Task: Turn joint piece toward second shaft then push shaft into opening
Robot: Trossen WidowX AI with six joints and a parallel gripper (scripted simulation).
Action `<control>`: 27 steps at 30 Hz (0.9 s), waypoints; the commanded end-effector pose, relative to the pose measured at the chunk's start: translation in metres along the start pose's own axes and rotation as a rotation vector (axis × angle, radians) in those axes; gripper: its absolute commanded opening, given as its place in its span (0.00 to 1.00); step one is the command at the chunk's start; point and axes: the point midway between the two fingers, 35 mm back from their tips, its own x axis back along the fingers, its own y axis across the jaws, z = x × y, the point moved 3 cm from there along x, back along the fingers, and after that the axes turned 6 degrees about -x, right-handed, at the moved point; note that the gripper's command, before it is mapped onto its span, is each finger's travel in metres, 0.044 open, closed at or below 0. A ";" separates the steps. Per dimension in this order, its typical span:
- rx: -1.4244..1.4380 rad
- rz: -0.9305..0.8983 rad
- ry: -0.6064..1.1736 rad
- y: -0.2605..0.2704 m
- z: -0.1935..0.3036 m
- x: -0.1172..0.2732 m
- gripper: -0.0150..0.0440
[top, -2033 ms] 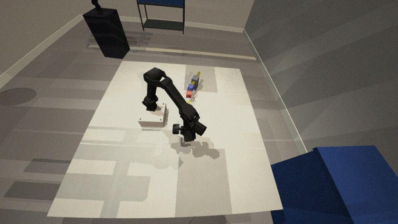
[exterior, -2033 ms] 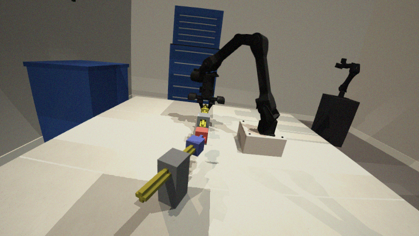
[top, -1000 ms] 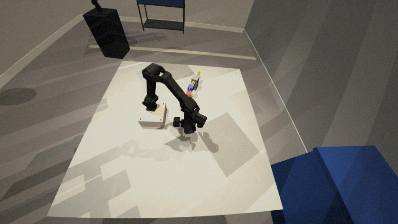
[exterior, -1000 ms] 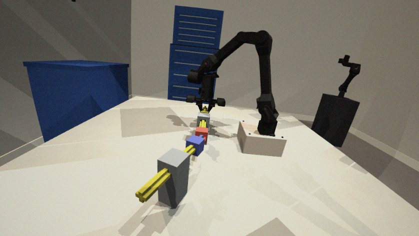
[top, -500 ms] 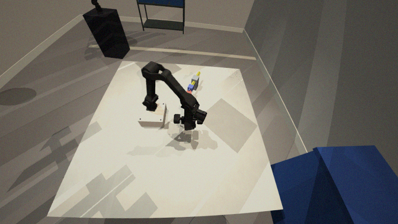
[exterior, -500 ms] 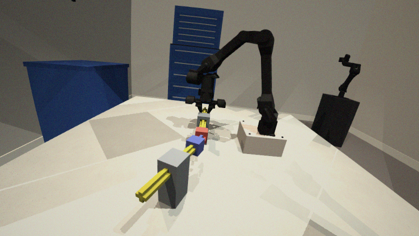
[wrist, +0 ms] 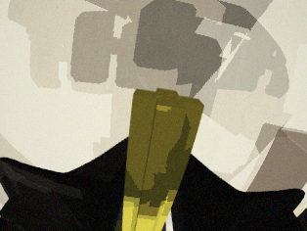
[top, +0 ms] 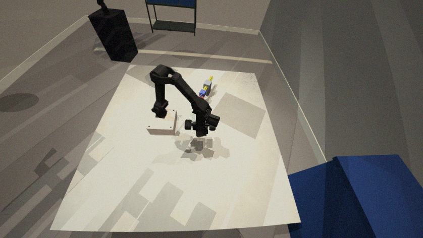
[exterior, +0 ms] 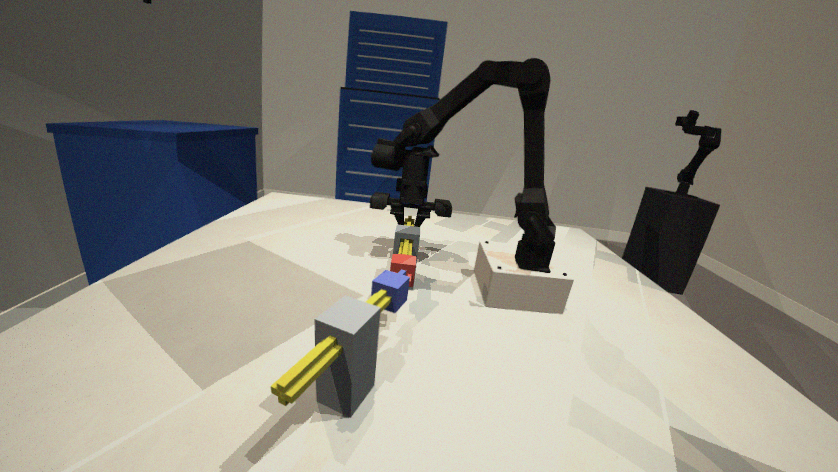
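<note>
The fixed yellow shaft (top: 211, 78) (exterior: 306, 370) runs through its grey block (top: 208, 83) (exterior: 347, 369). On its end sits a blue hinge part (top: 202, 93) (exterior: 389, 288), joined to the red joint piece (exterior: 403, 265), mostly hidden behind the arm in the top view. The second yellow shaft (exterior: 405, 247) (wrist: 153, 142) passes through the second grey block (exterior: 407, 233). Its near end meets the far side of the red piece; how deep it sits in the opening is hidden. My gripper (exterior: 409, 222) (wrist: 153, 143) is shut on the second shaft behind that block, the shaft's rear end showing beyond the fingers.
The arm's base stands on a pale box (top: 161, 125) (exterior: 521, 293) beside the row of parts. A blue cabinet (top: 375, 189) (exterior: 158, 193) stands past the table's edge. A black pedestal (top: 113, 35) (exterior: 671, 240) with another small arm stands off the other side.
</note>
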 end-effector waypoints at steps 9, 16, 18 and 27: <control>0.002 0.001 0.000 0.000 0.000 0.000 0.37; 0.002 0.001 0.000 0.000 0.000 0.000 0.59; 0.002 0.001 0.000 0.000 0.000 0.000 0.68; 0.002 0.001 0.000 0.000 0.000 0.000 1.00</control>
